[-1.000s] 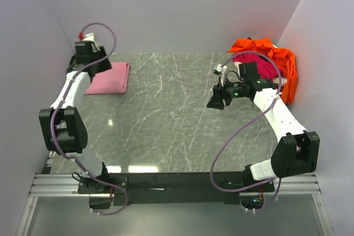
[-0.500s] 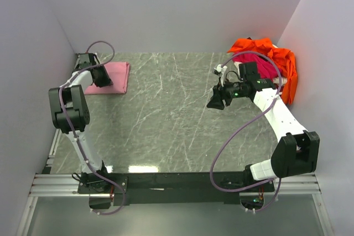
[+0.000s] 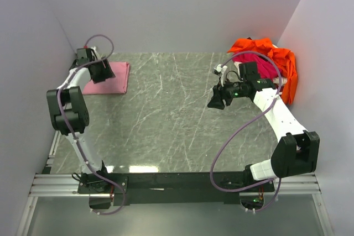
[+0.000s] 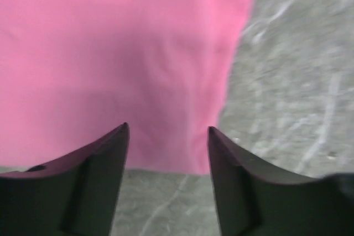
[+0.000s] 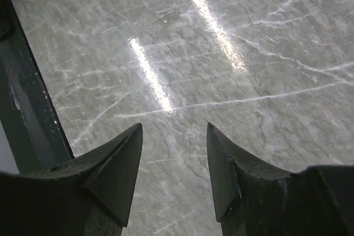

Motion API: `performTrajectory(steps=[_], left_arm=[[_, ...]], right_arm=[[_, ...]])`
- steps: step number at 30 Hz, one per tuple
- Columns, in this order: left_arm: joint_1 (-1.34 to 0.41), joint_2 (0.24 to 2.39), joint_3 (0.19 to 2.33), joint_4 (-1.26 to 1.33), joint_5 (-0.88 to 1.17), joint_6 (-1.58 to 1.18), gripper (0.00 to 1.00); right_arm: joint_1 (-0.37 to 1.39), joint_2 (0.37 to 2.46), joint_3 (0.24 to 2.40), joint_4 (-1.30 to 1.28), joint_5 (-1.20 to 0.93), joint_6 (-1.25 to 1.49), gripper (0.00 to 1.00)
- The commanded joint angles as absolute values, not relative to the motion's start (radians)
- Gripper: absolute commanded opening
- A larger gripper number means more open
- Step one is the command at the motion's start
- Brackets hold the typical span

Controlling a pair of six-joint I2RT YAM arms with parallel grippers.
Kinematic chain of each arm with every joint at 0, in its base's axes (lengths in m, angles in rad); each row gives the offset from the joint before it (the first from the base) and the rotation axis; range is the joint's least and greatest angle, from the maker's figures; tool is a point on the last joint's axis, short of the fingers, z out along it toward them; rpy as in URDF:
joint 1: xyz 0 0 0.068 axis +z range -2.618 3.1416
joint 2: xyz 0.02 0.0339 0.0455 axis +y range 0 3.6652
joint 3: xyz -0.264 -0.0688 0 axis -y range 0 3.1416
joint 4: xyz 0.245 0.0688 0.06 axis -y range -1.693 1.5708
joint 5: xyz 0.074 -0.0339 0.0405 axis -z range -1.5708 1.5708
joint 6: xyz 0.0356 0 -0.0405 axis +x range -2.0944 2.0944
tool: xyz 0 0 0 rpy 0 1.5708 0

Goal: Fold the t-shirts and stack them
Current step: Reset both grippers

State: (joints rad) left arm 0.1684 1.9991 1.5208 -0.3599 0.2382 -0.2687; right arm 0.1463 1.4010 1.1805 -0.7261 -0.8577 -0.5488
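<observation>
Left tool [image 4: 167, 127] gapes over pink t-shirt [image 4: 105, 48] edge.

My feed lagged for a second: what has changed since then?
The left pincer moved down closer over the folded pink shirt; it is open and holding nothing. The shirt, the right pincer and the orange and magenta pile stayed put.
</observation>
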Motion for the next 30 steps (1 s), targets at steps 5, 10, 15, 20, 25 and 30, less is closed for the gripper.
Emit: performTrajectory(steps=[5,10,15,20,25,30], left_arm=[[0.178,1.484,1.381,-0.220,0.299,-0.299,0.93],[0.181,1.172,1.023,-0.137,0.396,-0.399,0.99],[0.183,0.869,0.824,-0.135,0.391,-0.425,0.99],[0.172,0.712,0.721,-0.146,0.411,-0.405,0.99],[0.149,0.661,0.673,-0.166,0.385,-0.371,0.99],[0.083,0.637,0.632,-0.192,0.310,-0.336,0.99]], right_arm=[[0.118,1.332,1.198,-0.658,-0.758,-0.542,0.59],[0.016,1.197,1.157,-0.501,-0.630,-0.403,0.75],[0.005,1.031,1.082,-0.388,-0.309,-0.250,0.80],[0.005,0.821,0.927,-0.256,0.021,-0.045,0.92],[0.005,0.720,0.830,-0.203,0.201,-0.043,0.93],[0.005,0.684,0.764,-0.187,0.229,-0.028,0.95]])
